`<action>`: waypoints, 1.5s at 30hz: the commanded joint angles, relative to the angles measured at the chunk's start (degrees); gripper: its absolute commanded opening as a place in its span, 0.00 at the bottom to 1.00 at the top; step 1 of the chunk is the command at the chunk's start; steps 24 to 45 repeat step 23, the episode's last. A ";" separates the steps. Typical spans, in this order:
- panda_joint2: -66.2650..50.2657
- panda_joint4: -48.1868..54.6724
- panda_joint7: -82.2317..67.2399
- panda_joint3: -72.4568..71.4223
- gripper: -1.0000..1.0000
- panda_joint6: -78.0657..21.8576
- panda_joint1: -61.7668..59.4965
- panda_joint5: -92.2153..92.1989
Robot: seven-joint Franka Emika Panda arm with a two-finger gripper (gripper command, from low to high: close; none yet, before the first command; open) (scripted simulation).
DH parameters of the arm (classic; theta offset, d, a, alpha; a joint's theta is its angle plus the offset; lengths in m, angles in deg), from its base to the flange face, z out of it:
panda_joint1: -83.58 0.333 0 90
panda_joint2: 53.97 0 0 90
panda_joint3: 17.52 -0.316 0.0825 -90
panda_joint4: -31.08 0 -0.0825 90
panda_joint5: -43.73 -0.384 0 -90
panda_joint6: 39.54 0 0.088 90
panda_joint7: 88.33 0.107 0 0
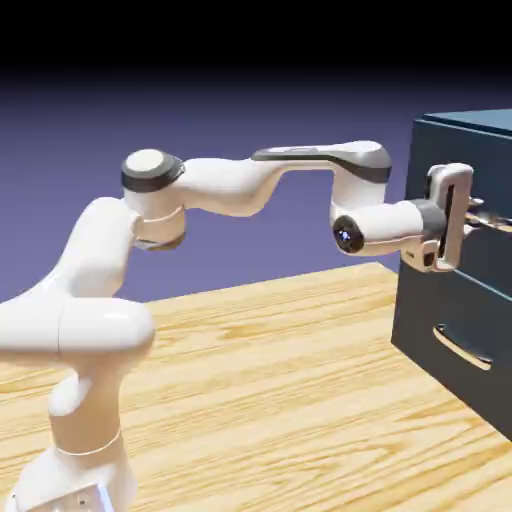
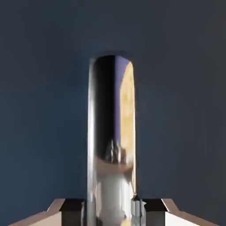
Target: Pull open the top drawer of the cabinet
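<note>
Looking from the side camera, I see the white arm [image 1: 200, 190] rising from the lower left, bending at a grey-capped elbow and reaching level to the right, where the gripper [image 1: 478, 215] meets the front of the dark blue cabinet [image 1: 440, 310]. The cabinet stands at the right edge of the wooden table [image 1: 270, 400], on its far right part, and it is about as tall as the arm's reach.

I find the top drawer [image 1: 495, 165] in the upper half of the cabinet's face, and its front looks flush with the body, so I read it as still shut. Its handle [image 1: 490, 222] sits right at the gripper, mostly hidden by the hand's white casing. The lower drawer [image 1: 455, 320] sits beneath it with its own slim metal handle [image 1: 462, 348], well below the hand and untouched.

From the hand camera, the drawer front fills the frame in flat navy. The handle [image 2: 110, 132] runs up the middle as a shiny rounded bar, mirroring the table's wood tone on its right side. I see both fingertips [image 2: 73, 207] at the bottom edge, pressed against the bar's left and right flanks, so the claw is clamped on the handle.
</note>
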 commanded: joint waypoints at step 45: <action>-5.85 -42.18 -0.16 21.23 1.00 -9.08 35.49 8.33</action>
